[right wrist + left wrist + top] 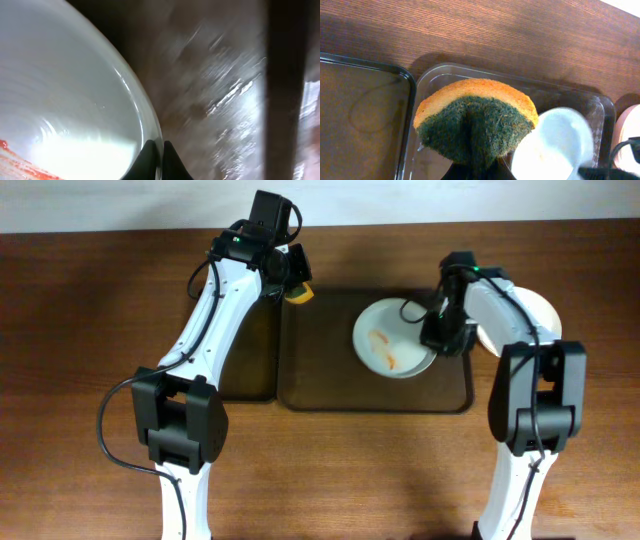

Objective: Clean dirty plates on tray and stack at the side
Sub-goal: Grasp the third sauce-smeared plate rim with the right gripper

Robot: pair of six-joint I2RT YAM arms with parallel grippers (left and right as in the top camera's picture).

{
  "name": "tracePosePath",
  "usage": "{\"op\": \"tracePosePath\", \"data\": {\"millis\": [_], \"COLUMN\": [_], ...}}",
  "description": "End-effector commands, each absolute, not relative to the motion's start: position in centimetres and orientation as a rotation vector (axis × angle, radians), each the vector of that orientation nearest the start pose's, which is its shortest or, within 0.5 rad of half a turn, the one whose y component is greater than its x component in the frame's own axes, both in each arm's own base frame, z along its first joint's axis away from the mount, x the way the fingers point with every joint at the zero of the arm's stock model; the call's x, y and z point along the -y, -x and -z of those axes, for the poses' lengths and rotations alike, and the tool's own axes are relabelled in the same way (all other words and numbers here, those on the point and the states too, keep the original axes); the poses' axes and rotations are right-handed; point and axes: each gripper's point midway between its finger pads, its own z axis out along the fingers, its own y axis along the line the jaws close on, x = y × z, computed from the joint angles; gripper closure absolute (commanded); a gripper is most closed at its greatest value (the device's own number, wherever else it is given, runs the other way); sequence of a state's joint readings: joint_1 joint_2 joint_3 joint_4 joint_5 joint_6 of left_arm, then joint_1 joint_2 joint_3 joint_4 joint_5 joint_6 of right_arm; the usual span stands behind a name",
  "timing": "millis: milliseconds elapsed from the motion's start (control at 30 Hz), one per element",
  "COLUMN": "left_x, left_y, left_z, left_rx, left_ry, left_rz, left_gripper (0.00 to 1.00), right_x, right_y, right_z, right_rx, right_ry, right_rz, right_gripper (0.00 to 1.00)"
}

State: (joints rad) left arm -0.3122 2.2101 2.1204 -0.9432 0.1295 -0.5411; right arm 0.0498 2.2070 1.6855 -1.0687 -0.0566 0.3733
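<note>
The dirty plate (385, 330) is white, round and shallow, with orange-red smears across its floor, mostly toward the near side. It sits in the right half of a dark brown tray (320, 380). Being round, it has no long axis. In the overhead view its open face is turned up, and whether its right edge is raised off the tray I cannot tell. The right pincer (159, 155) is closed nearly to nothing on that right rim, one finger inside the lip and one outside.

The sponge (475, 120) has an orange-yellow foam back and a dark green scouring face. The left pincer (295, 285) squeezes it at the middle so that it bows into a dome. Its long axis runs across the left wrist view, with the green face toward the camera and the orange edge on the far side. It hangs over the far left corner of the tray, well apart from the plate.

A second plate (540, 310), white and with no marks that I can see, lies on the bench (100, 300) just right of the tray, partly under the right arm. A smaller dark tray (250, 370) lies against the first one's left side. The bench is brown wood with grain running left to right; a pale strip of wall shows along its far edge.
</note>
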Motion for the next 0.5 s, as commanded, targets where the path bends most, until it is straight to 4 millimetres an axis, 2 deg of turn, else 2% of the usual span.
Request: {"op": "tracePosePath", "data": {"millis": [0, 33, 67, 133, 167, 467], "left_x": [18.74, 18.74, 18.74, 18.72, 18.74, 18.52], "left_y": [-52.0, -51.99, -51.99, -52.01, -52.0, -51.85], "left_z": [-16.44, -16.43, -16.43, -16.44, -16.44, -16.28], "left_rx": [-2.631, -2.631, -2.631, -2.63, -2.631, -2.639], "left_ry": [0.24, 0.24, 0.24, 0.24, 0.24, 0.245], "left_rz": [0.455, 0.455, 0.455, 0.455, 0.455, 0.44], "left_gripper": [1.0, 1.0, 1.0, 1.0, 1.0, 1.0], "right_x": [-5.6, -5.89, -5.92, -5.68, -5.63, -5.67], "right_y": [-39.53, -39.68, -40.04, -40.39, -40.39, -40.39], "right_z": [-0.36, -0.59, -0.62, -0.59, -0.59, -0.55], "right_rx": [-3.212, -3.203, -3.188, -3.173, -3.173, -3.173], "right_ry": [-0.434, -0.42, -0.417, -0.42, -0.42, -0.419], "right_rz": [-0.093, -0.096, -0.1, -0.092, -0.088, -0.088], "right_gripper": [0.95, 0.89, 0.59, 0.19, 0.03, 0.02]}}
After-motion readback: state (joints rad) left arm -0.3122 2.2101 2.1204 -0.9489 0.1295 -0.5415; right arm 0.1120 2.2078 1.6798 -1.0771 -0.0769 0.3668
